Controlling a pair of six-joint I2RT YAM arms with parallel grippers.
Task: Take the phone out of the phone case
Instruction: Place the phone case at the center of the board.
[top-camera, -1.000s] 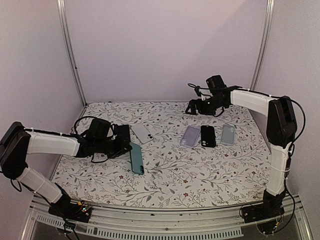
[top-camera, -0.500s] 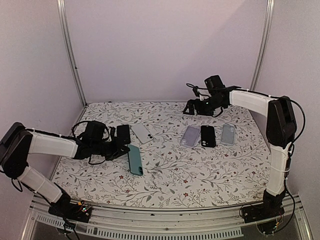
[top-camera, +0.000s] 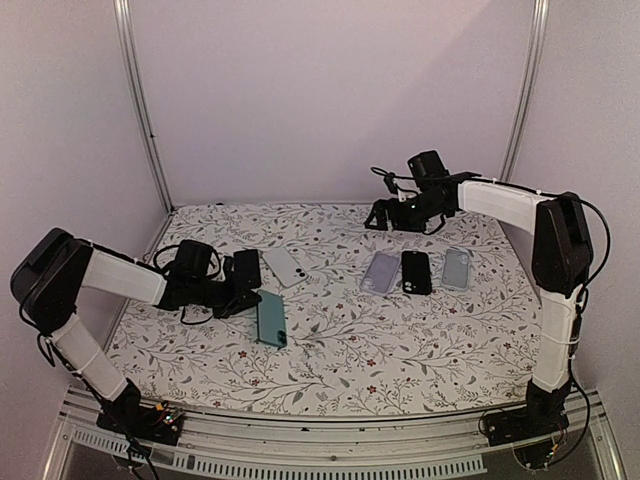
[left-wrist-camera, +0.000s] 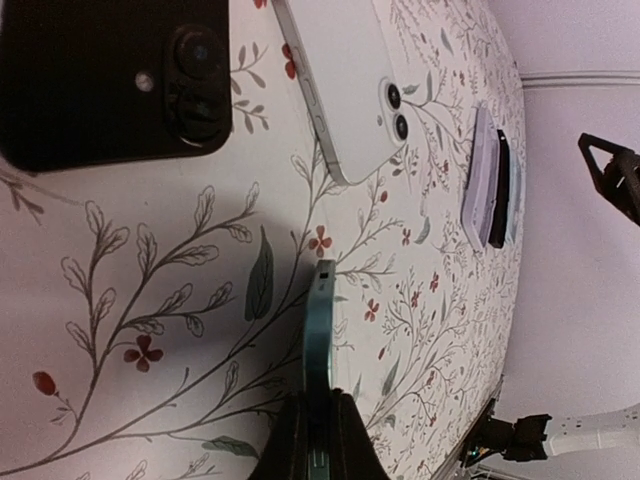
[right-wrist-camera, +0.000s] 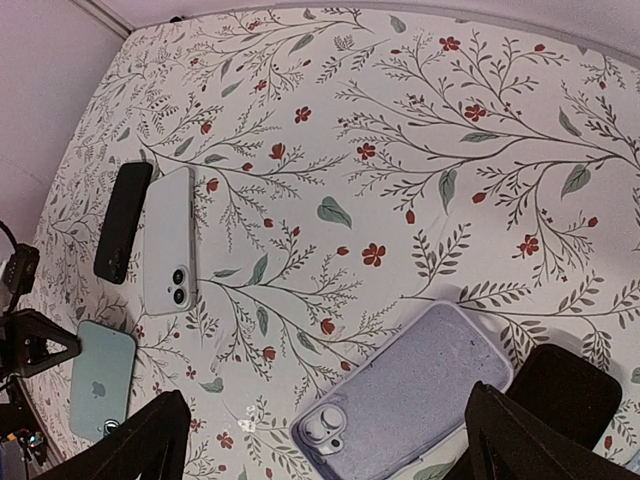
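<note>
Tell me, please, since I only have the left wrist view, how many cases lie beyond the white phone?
Observer: Three, side by side: lilac case, black case, pale case.
Operator: Thank you. I see only the teal phone's edge; which face is up?
Observer: On the teal phone the back, with its logo, faces up.
Operator: And is the right claw holding anything?
Observer: No. The right claw is open and empty, over the far side of the table.
</note>
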